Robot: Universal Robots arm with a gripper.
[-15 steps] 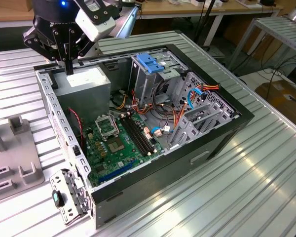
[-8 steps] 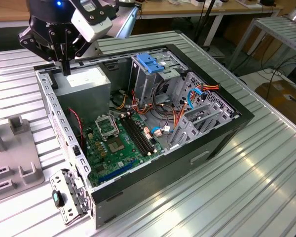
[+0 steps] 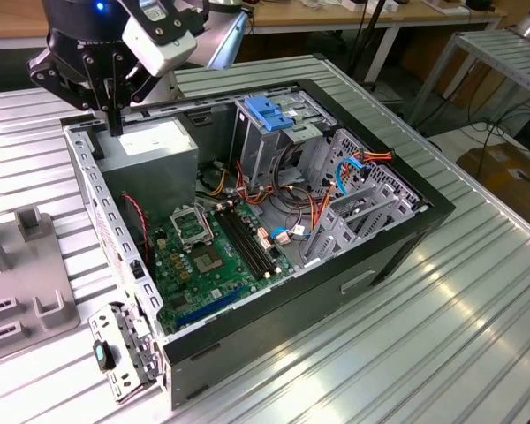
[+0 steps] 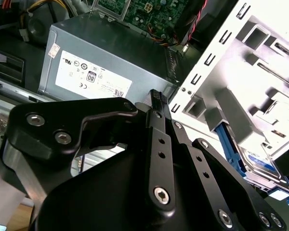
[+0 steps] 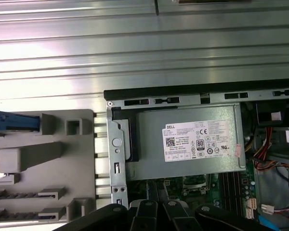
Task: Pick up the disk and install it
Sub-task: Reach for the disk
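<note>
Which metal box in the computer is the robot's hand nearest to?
The grey power-supply box with the white sticker: the hand hangs right by its edge. The metal drive cage topped by a blue bracket stands farther off.

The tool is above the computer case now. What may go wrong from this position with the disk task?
1. The tool hangs shut, close over the power-supply box, while the disk sits in the grey holder beyond the case wall; a sideways move could strike that wall.
2. Loose cables lie beside the drive cage and might snag the disk during installation.
</note>
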